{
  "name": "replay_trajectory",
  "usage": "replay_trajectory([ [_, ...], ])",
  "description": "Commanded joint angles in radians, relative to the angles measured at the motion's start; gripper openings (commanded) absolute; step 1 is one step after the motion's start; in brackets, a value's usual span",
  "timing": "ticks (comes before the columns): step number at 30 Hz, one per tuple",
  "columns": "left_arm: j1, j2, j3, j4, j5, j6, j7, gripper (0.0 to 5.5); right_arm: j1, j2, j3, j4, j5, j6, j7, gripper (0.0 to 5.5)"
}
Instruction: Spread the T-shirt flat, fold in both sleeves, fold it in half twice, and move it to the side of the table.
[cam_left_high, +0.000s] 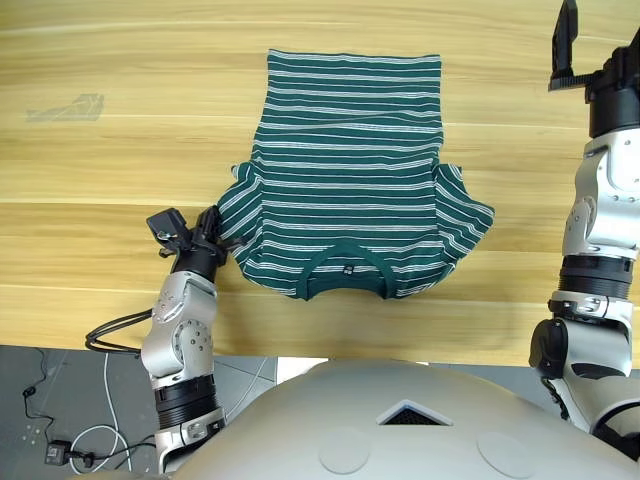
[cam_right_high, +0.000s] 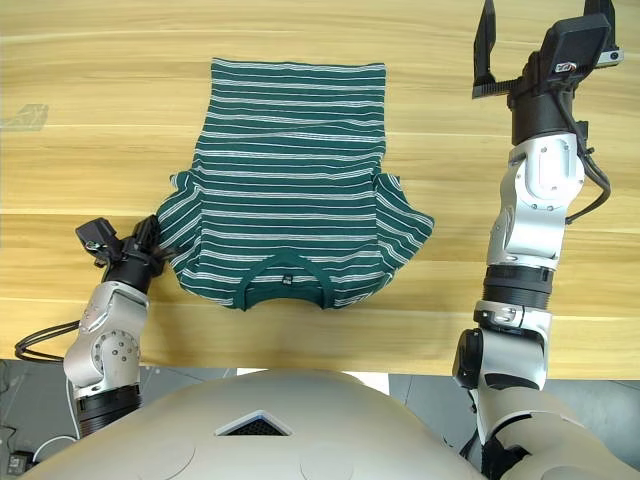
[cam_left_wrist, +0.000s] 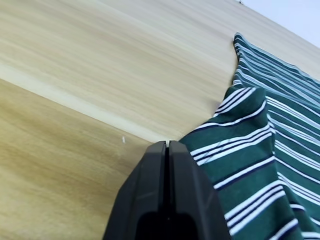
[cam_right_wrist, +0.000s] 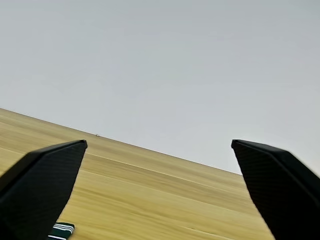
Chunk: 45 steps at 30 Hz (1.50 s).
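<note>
Left tool (cam_left_wrist: 167, 145): black, smooth fingers pressed together with no gap, low over the surface at the lower left of the left eye frame. Its tips sit at the edge of the near sleeve; I cannot tell whether any cloth is caught between them.
T-shirt (cam_left_high: 345, 170): soft knit, dark green with thin white and navy stripes. It lies front up in the middle of the frame, with its straight hem toward the top.
Collar (cam_left_high: 347, 268): plain green ribbed band, curved, toward the lower edge of the frame.
Sleeve at frame left (cam_left_high: 240, 200): rumpled and sticking out to the side of the body, touching the left tool.
Sleeve at frame right (cam_left_high: 465, 215): bunched, bulging out past the side seam, lying loose.
Right tool (cam_right_wrist: 158, 144): two black textured fingers spread wide and holding nothing. It is raised at the upper right of the frame, well apart from the T-shirt.
Surface (cam_left_high: 120, 60): pale wood-grain boards running across the frame, matt, with a faint grey smudge (cam_left_high: 65, 107) at the upper left.
</note>
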Motion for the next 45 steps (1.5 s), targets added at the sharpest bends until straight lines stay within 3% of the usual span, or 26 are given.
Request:
replay_trajectory([
  [1,0.016,-0.014,-0.003,0.016,0.024,0.012,0.008,0.04,-0.012,0.010,0.007,0.012,-0.006,-0.002,-0.001,5.40],
  [16,0.107,-0.021,-0.185,-0.155,0.146,-0.215,-0.169,0.04,-0.017,0.017,0.043,0.048,-0.011,-0.017,0.017,5.40],
  [24,0.150,0.045,-0.372,-0.217,0.312,-0.294,-0.242,0.04,-0.017,0.021,0.057,0.065,-0.018,-0.025,0.026,5.40],
  [34,0.098,0.063,-0.397,-0.109,0.464,-0.209,-0.150,0.04,0.006,0.027,0.057,0.058,-0.019,-0.033,0.026,5.40],
  [43,0.157,0.077,-0.449,-0.176,0.308,-0.235,-0.314,1.52,0.053,0.037,0.062,-0.011,0.071,0.048,0.115,5.40],
  [45,0.182,0.096,-0.473,-0.217,0.273,-0.270,-0.375,1.52,0.081,0.044,0.046,-0.060,0.161,0.123,0.171,5.40],
])
